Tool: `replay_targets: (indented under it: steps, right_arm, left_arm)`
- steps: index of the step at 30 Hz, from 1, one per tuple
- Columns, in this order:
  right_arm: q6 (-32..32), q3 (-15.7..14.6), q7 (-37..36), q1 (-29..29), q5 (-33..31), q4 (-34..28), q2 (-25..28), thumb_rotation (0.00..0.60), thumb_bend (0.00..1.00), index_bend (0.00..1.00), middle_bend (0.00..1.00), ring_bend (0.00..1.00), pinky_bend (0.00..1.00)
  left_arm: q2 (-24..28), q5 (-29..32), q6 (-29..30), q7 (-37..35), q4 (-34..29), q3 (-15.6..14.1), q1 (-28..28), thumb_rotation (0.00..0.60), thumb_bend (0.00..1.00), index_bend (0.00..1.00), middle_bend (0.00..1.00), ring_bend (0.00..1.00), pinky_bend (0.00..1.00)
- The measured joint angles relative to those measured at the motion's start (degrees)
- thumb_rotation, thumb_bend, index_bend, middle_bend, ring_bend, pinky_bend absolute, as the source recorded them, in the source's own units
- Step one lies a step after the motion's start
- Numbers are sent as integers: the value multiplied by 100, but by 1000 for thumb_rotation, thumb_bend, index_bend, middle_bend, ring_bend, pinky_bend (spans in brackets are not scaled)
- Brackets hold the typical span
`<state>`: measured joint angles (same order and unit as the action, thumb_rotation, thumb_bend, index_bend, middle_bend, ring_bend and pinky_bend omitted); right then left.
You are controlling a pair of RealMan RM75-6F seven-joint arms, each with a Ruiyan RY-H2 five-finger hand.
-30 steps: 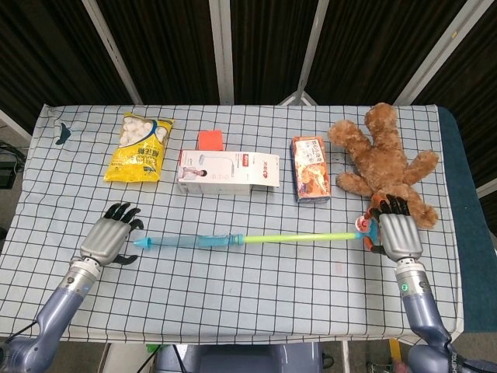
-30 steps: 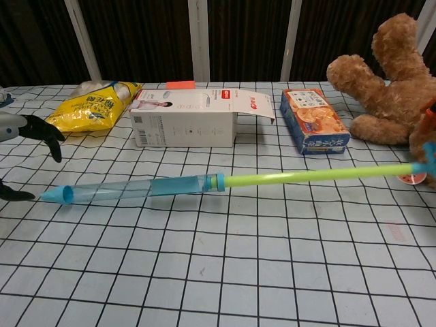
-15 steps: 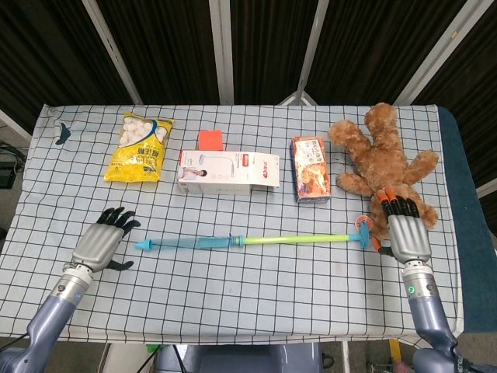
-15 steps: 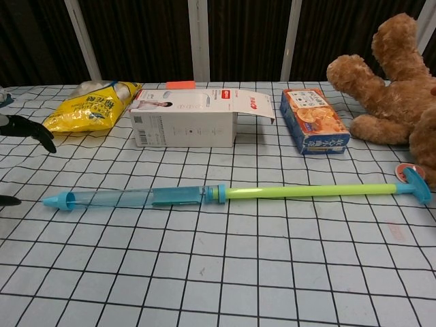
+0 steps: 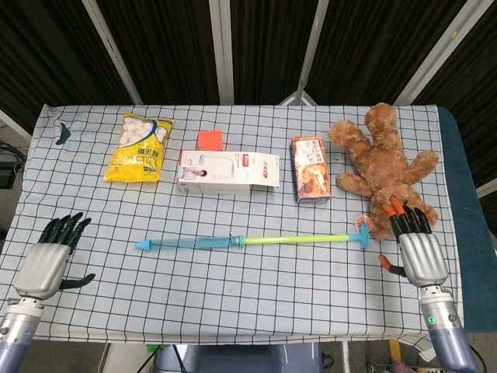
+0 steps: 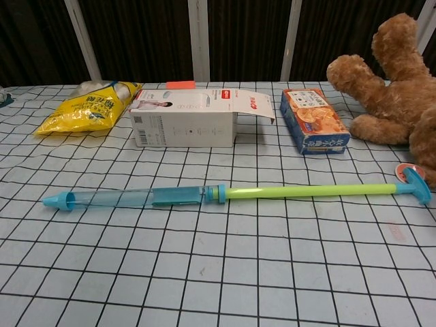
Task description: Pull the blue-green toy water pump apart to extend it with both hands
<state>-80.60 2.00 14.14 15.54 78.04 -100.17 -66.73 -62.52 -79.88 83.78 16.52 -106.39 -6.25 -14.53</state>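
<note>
The toy water pump (image 5: 248, 242) (image 6: 225, 195) lies stretched out across the middle of the checked table, untouched. Its clear blue barrel (image 6: 129, 198) points left and its long green rod (image 6: 310, 191) runs right to a blue handle (image 6: 413, 186). My left hand (image 5: 50, 260) hovers at the table's left front edge, fingers spread, well clear of the barrel tip. My right hand (image 5: 418, 252) hangs at the right front, fingers spread, a short way past the handle. Neither hand appears in the chest view.
Behind the pump stand a yellow snack bag (image 5: 140, 146), a white carton (image 5: 227, 171) with an orange box (image 5: 210, 140) behind it, and an orange snack box (image 5: 311, 169). A brown teddy bear (image 5: 384, 162) sprawls at the right rear, close to the pump's handle.
Both hands have let go of the pump and drawn back toward the front edge, the left far to the left. The pump dropped onto the table and now lies still.
</note>
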Motion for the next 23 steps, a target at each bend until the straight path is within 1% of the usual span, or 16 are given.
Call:
replay_targets:
  steps: [2, 5, 9, 11, 16, 20, 23]
  right_arm:
    - [-274, -103, -68, -192, 225, 83, 39, 600, 276, 0, 0, 0, 0]
    - [-651, -198, -239, -489, 401, 225, 70, 600, 275, 0, 0, 0, 0]
    - [-887, -226, -443, -729, 466, 442, 62, 600, 275, 0, 0, 0, 0]
    - [-926, -208, -481, -794, 423, 477, 52, 600, 275, 0, 0, 0, 0]
    - [-986, -152, -677, -967, 314, 476, 90, 600, 275, 0, 0, 0, 0]
    - [-853, -112, -851, -978, 270, 461, 138, 600, 276, 0, 0, 0, 0]
    - [-762, -96, -776, -966, 291, 458, 138, 600, 275, 0, 0, 0, 0]
  left_arm:
    - [29, -190, 223, -131, 118, -64, 181, 600, 166, 0, 0, 0, 0]
    - [41, -383, 596, -365, 372, -146, 495, 600, 166, 0, 0, 0, 0]
    - [5, -517, 879, -558, 786, -170, 745, 600, 166, 0, 0, 0, 0]
    - [-27, -530, 947, -609, 938, -134, 837, 600, 166, 0, 0, 0, 0]
    - [-12, -499, 1076, -781, 1074, -15, 1018, 600, 166, 0, 0, 0, 0]
    - [32, -551, 1107, -935, 1213, 54, 1080, 600, 166, 0, 0, 0, 0]
    - [28, -553, 1037, -983, 1274, 122, 1097, 600, 166, 0, 0, 0, 0]
